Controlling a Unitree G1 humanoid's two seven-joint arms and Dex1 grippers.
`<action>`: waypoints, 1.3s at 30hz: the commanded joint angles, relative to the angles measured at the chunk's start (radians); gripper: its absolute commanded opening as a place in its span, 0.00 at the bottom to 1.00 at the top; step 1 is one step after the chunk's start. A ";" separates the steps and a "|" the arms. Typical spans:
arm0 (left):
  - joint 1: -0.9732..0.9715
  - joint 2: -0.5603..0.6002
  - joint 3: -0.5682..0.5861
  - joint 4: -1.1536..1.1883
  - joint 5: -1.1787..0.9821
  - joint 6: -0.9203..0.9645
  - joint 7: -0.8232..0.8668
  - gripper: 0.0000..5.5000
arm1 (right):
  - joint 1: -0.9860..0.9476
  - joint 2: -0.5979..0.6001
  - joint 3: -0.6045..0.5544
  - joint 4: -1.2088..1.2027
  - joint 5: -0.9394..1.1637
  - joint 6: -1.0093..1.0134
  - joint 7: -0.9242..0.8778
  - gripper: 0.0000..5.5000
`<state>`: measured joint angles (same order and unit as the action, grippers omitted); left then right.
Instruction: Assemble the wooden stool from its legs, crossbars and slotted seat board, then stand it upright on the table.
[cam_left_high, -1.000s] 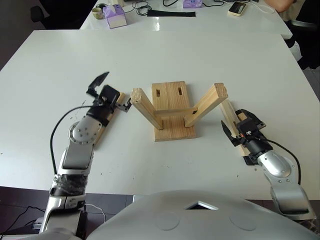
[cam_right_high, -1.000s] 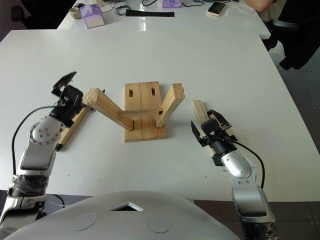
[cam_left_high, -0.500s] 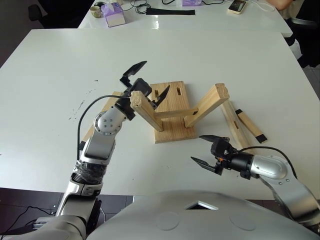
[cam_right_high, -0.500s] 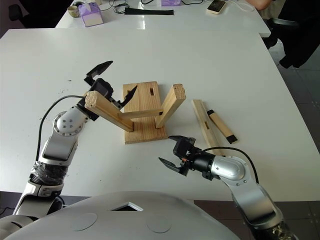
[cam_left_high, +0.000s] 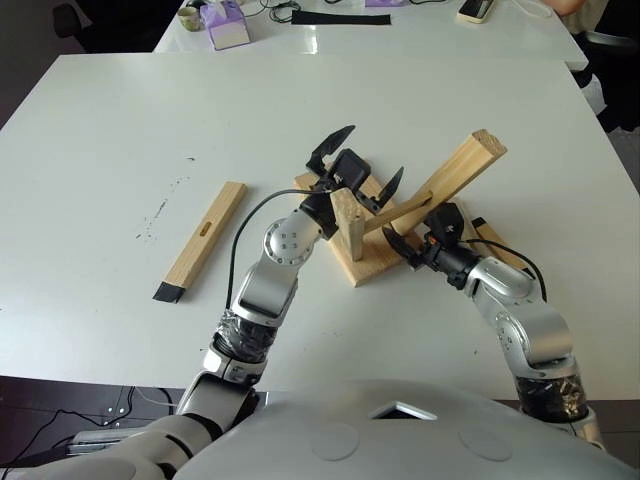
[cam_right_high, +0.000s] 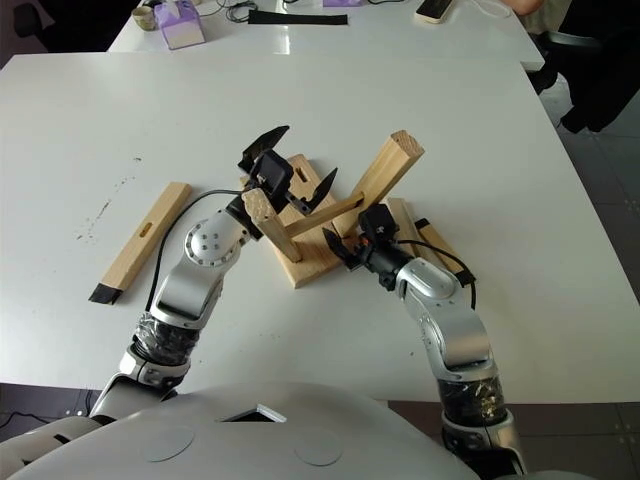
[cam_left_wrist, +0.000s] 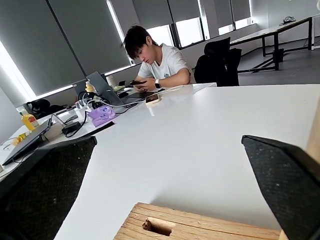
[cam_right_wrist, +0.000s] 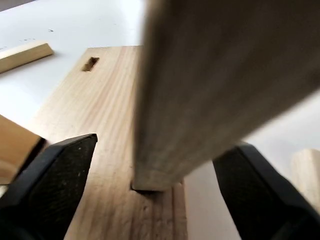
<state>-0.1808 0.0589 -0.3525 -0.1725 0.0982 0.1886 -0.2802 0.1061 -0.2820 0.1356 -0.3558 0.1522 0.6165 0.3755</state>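
The white worktop's (cam_left_high: 420, 100) far half offers open passage. Toward the near edge, a short upright wooden leg (cam_left_high: 347, 222), a long tilted wooden leg (cam_left_high: 462, 170) and the thin wooden crossbar (cam_left_high: 395, 212) crowd the slotted seat board (cam_left_high: 365, 265) (the left gripper (cam_left_high: 373, 152) and right gripper (cam_left_high: 415, 236), jaws spread, sit there too). A loose slotted wooden bar (cam_left_high: 205, 240) lies toward the left edge, with bare surface between it and the board.
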 joint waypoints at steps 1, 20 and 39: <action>-0.017 -0.032 -0.029 0.010 -0.004 0.071 -0.008 0.98 | -0.061 -0.021 0.042 0.128 -0.079 -0.088 -0.017 0.73; -0.328 0.234 0.161 0.587 0.050 -0.349 -0.081 0.85 | 0.100 -0.203 -0.035 -0.160 0.070 -0.018 0.176 0.59; 0.122 0.650 -0.006 0.492 0.169 -0.764 -0.357 0.85 | 0.284 -0.359 0.053 -0.257 0.023 -0.008 0.232 0.59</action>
<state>-0.2150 0.6291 -0.2828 0.3787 0.2395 -0.6206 -0.4888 0.4081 -0.6499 0.2044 -0.6448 0.2035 0.6138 0.6488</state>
